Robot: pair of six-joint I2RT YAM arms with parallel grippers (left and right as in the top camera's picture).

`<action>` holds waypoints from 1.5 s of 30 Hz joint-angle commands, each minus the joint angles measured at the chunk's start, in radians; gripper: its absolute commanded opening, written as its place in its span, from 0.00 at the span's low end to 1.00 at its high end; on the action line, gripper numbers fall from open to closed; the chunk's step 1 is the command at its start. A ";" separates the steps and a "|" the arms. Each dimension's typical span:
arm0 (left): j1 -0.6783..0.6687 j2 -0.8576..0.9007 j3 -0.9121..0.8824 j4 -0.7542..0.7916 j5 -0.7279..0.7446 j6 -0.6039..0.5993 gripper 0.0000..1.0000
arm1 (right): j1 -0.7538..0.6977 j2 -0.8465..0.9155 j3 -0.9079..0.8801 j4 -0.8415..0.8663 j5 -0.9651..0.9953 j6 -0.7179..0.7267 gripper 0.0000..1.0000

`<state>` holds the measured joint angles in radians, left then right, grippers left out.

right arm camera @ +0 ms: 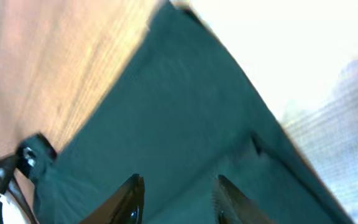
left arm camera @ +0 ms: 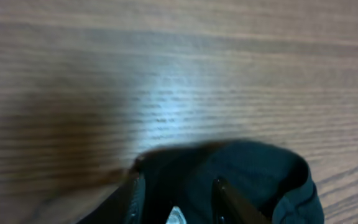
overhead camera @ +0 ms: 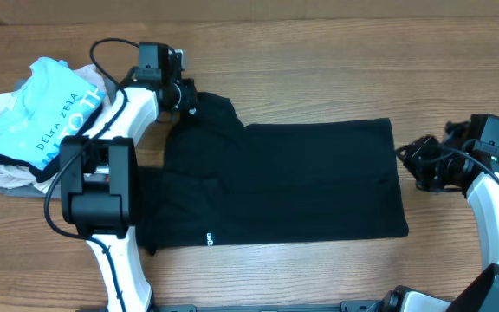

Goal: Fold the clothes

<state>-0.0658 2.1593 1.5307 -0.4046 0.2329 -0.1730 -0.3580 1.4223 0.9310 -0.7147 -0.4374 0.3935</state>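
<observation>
Clothes (overhead camera: 301, 182) flat on worktop (overhead camera: 319, 35) for folding: sleeve (left arm camera: 253, 180) between my half-open L jaws, can't tell if gripped; R jaws half-open, empty, beside hem (overhead camera: 398, 173).

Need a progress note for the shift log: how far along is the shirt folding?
Done: the white-lettered black short-sleeved fabric shirt lies flat, its near sleeve apparently tucked in. In hand: left tool at the far sleeve, right tool beside the hem, jaws apart. Remaining: folding it over.
</observation>
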 commanded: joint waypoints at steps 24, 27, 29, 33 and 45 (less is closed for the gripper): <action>-0.100 -0.114 0.137 -0.297 0.140 0.066 0.72 | 0.098 0.458 0.020 0.689 -0.013 0.005 0.53; -0.114 -0.114 0.137 -0.292 0.123 0.065 0.73 | 0.116 0.458 0.020 0.691 0.042 -0.009 0.53; -0.119 -0.114 0.137 -0.296 0.123 0.065 0.72 | 0.122 0.459 0.020 0.686 0.084 -0.009 0.53; -0.125 -0.114 0.137 -0.306 0.123 0.065 0.70 | 0.129 0.460 0.020 0.685 0.181 -0.008 0.52; -0.125 -0.114 0.137 -0.319 0.123 0.065 0.70 | 0.129 0.516 0.020 0.769 0.198 0.082 0.52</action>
<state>-0.1894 2.0666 1.6573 -0.7208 0.3630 -0.1272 -0.2329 1.9026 0.9352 0.0429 -0.2466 0.4267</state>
